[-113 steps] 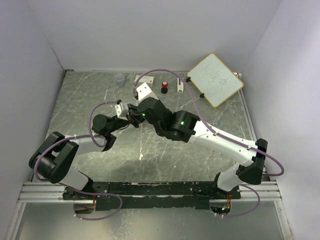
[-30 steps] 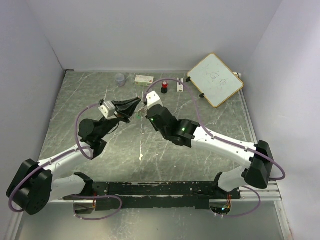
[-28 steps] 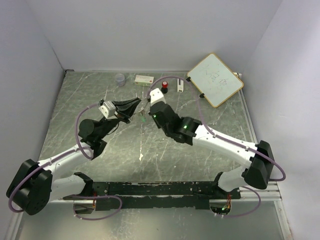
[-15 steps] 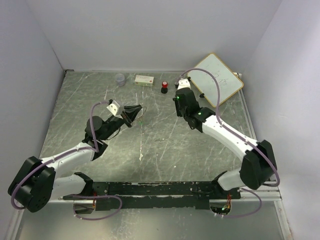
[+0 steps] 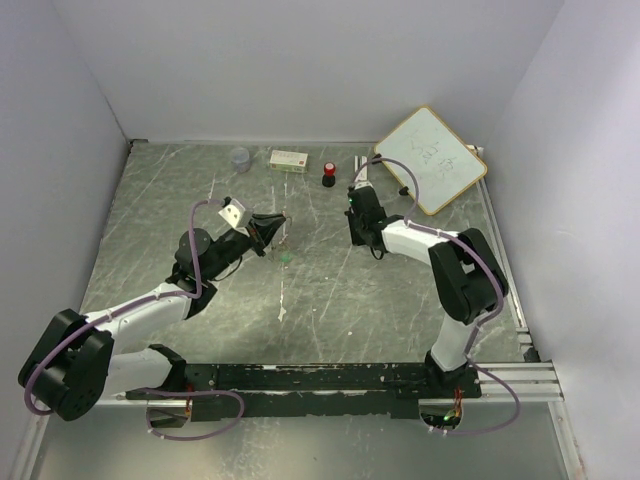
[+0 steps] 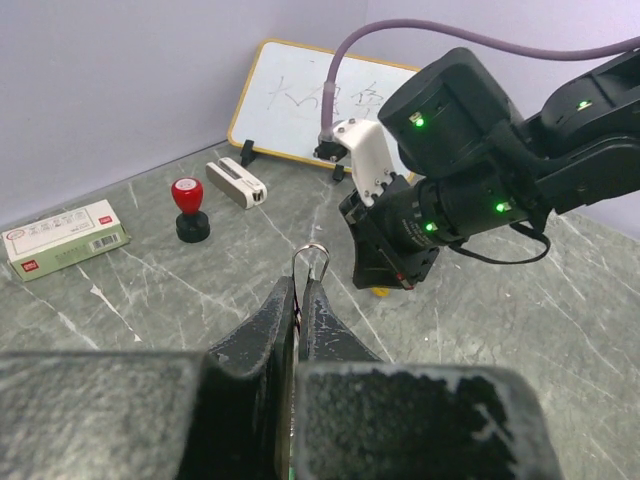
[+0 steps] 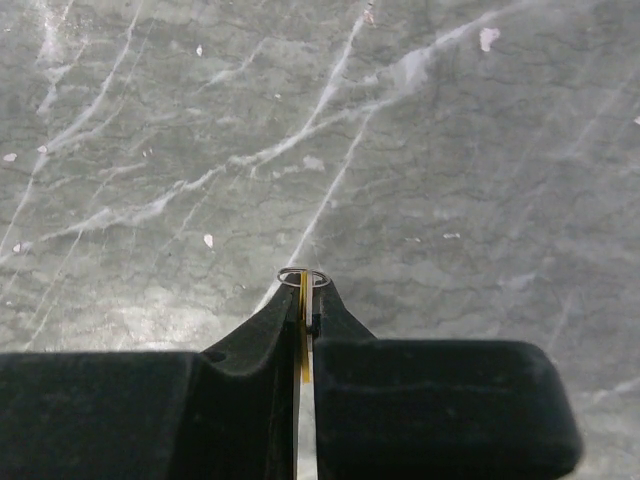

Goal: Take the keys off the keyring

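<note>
My left gripper (image 5: 279, 223) (image 6: 300, 286) is shut on the keyring (image 6: 311, 259), a thin silvery wire loop that sticks out past the fingertips, held above the table. My right gripper (image 5: 356, 236) (image 7: 303, 296) is shut on a yellow-orange key (image 7: 303, 340), whose small silvery ring (image 7: 302, 277) shows at the fingertips just above the table. In the left wrist view the right gripper (image 6: 388, 272) points down with a bit of yellow under it. A small green key (image 5: 287, 259) hangs from the keyring below the left gripper. Other keys are not visible.
A whiteboard (image 5: 432, 158) leans at the back right. A red-and-black knob (image 5: 328, 177), a white box (image 5: 289, 159), a small white block (image 5: 358, 167) and a small clear cup (image 5: 240, 158) stand along the back edge. Walls close in left, right and behind.
The two grippers were together at the ring and have pulled apart. My right gripper swung right and down with the yellow key. My left gripper kept the ring. The green key still hangs from the ring.
</note>
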Controlling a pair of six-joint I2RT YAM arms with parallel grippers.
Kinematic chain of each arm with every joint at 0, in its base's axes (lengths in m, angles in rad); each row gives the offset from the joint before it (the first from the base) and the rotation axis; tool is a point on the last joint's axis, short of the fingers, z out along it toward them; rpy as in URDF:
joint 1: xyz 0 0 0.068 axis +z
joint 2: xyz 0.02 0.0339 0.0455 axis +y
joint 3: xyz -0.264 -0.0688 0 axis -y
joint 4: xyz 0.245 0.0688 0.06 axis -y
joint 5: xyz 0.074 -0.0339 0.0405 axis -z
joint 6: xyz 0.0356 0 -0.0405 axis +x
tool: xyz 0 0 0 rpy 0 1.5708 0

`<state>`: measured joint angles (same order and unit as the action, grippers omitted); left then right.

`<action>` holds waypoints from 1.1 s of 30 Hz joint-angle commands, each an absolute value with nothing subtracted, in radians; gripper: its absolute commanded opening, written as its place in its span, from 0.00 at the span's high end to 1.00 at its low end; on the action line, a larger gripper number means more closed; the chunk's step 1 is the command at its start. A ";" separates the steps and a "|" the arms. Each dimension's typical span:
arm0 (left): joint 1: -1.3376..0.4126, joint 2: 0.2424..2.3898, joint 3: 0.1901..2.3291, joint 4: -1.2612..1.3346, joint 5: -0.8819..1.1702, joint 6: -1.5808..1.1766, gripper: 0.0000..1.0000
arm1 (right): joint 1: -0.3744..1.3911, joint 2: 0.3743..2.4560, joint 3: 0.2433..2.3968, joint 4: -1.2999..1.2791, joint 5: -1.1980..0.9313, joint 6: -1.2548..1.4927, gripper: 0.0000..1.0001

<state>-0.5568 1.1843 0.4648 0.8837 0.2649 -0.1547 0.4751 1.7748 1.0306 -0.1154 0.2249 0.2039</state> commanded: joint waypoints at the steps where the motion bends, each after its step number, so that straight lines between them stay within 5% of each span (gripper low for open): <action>1: -0.553 1.182 0.501 0.899 0.246 -0.160 0.93 | 0.467 1.821 1.080 -0.026 0.200 0.218 1.00; 12: -0.554 1.182 0.502 0.887 0.234 -0.140 0.93 | 0.466 1.854 1.127 -0.036 0.185 0.203 0.68; 23: -0.553 1.201 0.529 0.888 0.243 -0.151 0.94 | 0.488 1.602 0.990 0.005 0.110 0.155 0.67; 33: -0.554 1.151 0.565 0.856 0.276 -0.186 0.93 | 0.526 1.323 0.576 0.521 -0.255 0.176 0.67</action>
